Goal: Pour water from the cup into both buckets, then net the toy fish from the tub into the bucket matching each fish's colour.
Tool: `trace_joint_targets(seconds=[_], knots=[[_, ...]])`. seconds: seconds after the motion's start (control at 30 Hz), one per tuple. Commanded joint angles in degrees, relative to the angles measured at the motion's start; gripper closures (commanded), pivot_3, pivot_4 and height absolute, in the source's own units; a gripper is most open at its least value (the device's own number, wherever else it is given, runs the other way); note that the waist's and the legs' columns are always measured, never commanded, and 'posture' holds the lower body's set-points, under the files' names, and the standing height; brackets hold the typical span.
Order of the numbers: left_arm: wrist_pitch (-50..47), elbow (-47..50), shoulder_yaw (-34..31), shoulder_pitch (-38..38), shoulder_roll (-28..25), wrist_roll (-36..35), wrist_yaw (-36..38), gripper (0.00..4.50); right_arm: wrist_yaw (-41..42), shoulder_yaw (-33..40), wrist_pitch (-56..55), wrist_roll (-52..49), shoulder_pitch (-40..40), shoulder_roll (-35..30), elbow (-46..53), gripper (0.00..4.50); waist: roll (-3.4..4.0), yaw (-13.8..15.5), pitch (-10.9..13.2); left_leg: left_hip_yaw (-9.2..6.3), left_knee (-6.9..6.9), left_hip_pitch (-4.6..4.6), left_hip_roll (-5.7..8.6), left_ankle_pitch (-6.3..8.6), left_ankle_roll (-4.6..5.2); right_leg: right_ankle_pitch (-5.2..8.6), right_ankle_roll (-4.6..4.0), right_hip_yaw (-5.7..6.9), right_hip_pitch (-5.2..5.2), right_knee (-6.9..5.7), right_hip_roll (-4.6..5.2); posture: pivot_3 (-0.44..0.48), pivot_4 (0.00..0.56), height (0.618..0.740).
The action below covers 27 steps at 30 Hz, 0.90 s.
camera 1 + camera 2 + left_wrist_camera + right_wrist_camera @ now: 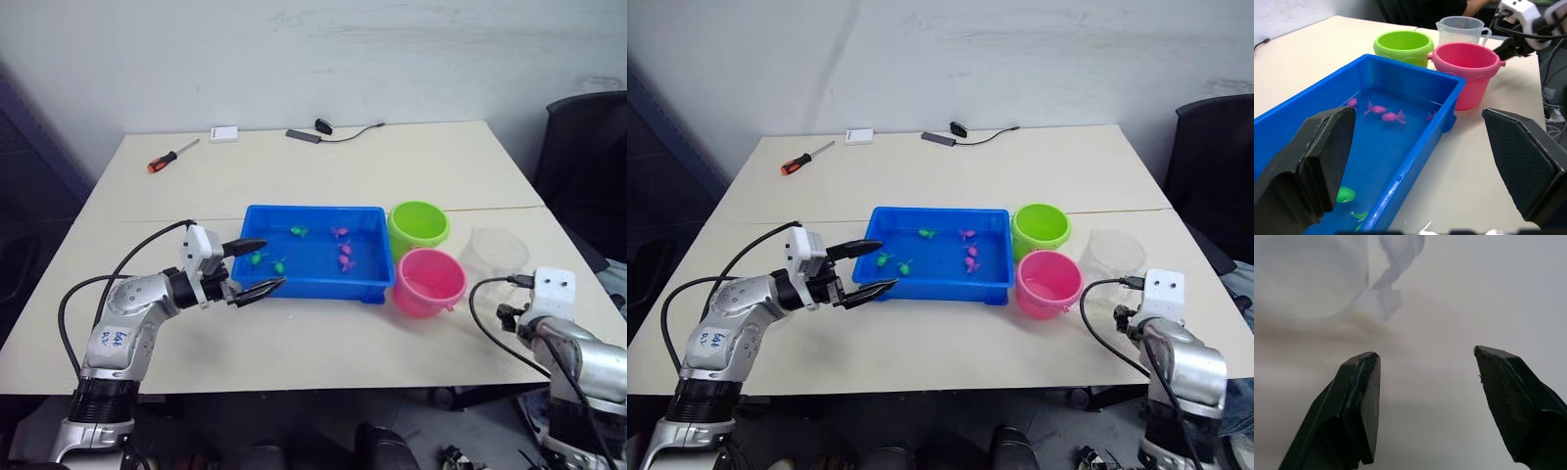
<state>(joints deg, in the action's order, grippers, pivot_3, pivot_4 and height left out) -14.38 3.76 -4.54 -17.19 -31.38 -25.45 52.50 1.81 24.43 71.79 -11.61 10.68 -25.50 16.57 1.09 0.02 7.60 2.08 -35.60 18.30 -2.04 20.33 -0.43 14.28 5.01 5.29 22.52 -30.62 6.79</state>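
The blue tub (313, 279) sits mid-table holding water, with green toy fish (257, 258) towards its left and pink toy fish (345, 249) towards its right. On its right stand the lime green bucket (418, 227) and, nearer me, the pink bucket (429, 281). The clear cup (495, 253) stands upright to the right of them. My left gripper (253, 266) is open at the tub's near left corner, holding nothing. My right gripper (1422, 357) is open just above the table, a little short of the cup (1308, 279), apart from it.
At the far side of the table lie a red-handled screwdriver (171, 156), a small white box (224, 133) and a black cable with an adaptor (323, 132). A black chair (583, 147) stands beyond the right edge.
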Motion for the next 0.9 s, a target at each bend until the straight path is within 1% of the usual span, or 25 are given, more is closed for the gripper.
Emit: trace_joint_targets(seconds=[0.03,0.07,0.13,0.2,0.27,0.3,0.4,0.53,0.67,0.77,0.9], knots=[[-0.30,1.15,-1.62,0.70,-0.23,-0.42,-1.28,0.00,9.85,-2.46,3.88,-5.40,-5.91,-7.58,11.31,1.23,-0.03,0.00,0.01,0.01,0.00,-0.01,0.00,0.00,0.00,0.00,0.00,0.00,-0.01,0.00,0.00,0.000,0.150,0.740],[-0.55,1.05,-1.90,1.05,-0.22,-0.54,-1.65,0.00,13.46,-2.78,4.18,-7.39,-8.02,-10.24,13.95,1.23,-0.06,0.04,0.05,0.01,-0.02,0.03,0.00,0.00,-0.01,0.00,0.00,0.01,0.01,0.05,0.00,0.000,0.150,0.740],[-0.88,0.92,-2.54,1.72,-0.25,-0.79,-2.35,0.00,19.66,-2.42,4.32,-11.14,-10.43,-14.74,17.50,0.70,-0.14,0.00,0.10,0.01,0.03,0.04,0.02,0.01,0.00,0.00,0.02,0.02,-0.01,0.15,0.00,0.000,0.150,0.740],[-1.81,0.94,-3.70,2.21,-0.10,-1.31,-3.75,0.00,25.97,-2.13,-0.57,-13.38,-12.49,-19.12,20.02,0.08,-0.22,-0.02,0.16,0.01,0.02,0.04,0.04,0.03,0.01,0.00,0.05,0.03,-0.04,0.27,-0.04,0.000,0.150,0.740],[-2.98,1.02,-4.75,2.41,-0.06,-1.60,-5.07,0.00,30.65,-1.89,-6.32,-14.27,-14.01,-22.01,21.19,0.08,-0.39,-0.07,0.22,0.00,0.02,0.04,0.04,0.05,-0.04,-0.01,0.07,0.02,-0.08,0.51,-0.18,0.000,0.150,0.740],[-3.85,0.87,-5.55,2.44,-0.11,-1.82,-6.04,0.00,33.26,-1.71,-9.88,-14.94,-14.21,-22.63,21.41,0.08,-0.46,-0.07,0.27,-0.02,0.03,0.04,0.03,0.20,-0.31,-0.03,0.08,0.05,-0.11,0.60,-0.23,0.000,0.150,0.740],[-6.23,0.17,-7.96,2.31,-0.07,-2.21,-9.17,0.00,39.02,-2.70,-19.26,-16.36,-13.14,-22.55,20.68,0.08,-0.63,-0.08,0.37,-0.03,0.06,0.03,0.00,0.25,-0.40,0.01,0.25,0.25,-0.13,0.73,-0.25,0.000,0.150,0.740],[-9.02,-0.84,-11.45,2.89,-0.61,-2.48,-13.13,0.00,44.35,-6.76,-25.22,-20.47,-8.34,-20.27,19.37,0.08,-0.62,0.06,0.39,-0.01,0.08,0.03,0.06,0.23,-0.40,-0.17,0.09,0.27,-0.11,0.72,-0.22,0.000,0.150,0.740],[-11.28,-2.10,-14.16,3.57,-2.04,-0.91,-17.02,0.00,46.32,-11.91,-31.51,-20.41,-4.31,-17.05,17.47,0.08,-0.64,0.13,0.36,-0.02,0.08,0.01,0.05,0.19,-0.37,-0.25,0.16,0.30,-0.12,0.66,-0.21,0.000,0.150,0.740],[-11.39,-5.76,-14.08,3.55,-4.65,2.41,-19.00,0.00,48.31,-16.03,-34.45,-20.57,-2.53,-15.59,16.70,0.08,-0.48,0.86,0.26,-0.04,0.08,-0.02,0.05,0.20,-0.40,-0.26,0.13,0.34,-0.07,0.64,-0.15,0.000,0.150,0.740],[-10.80,-12.01,-14.84,2.69,-7.49,4.76,-20.53,0.00,49.95,-20.27,-37.73,-21.11,-0.57,-13.30,16.25,0.08,-0.47,1.39,0.21,-0.03,0.08,-0.11,-0.11,0.22,-0.44,-0.21,-0.09,0.43,0.00,0.70,-0.09,0.000,0.150,0.740]])
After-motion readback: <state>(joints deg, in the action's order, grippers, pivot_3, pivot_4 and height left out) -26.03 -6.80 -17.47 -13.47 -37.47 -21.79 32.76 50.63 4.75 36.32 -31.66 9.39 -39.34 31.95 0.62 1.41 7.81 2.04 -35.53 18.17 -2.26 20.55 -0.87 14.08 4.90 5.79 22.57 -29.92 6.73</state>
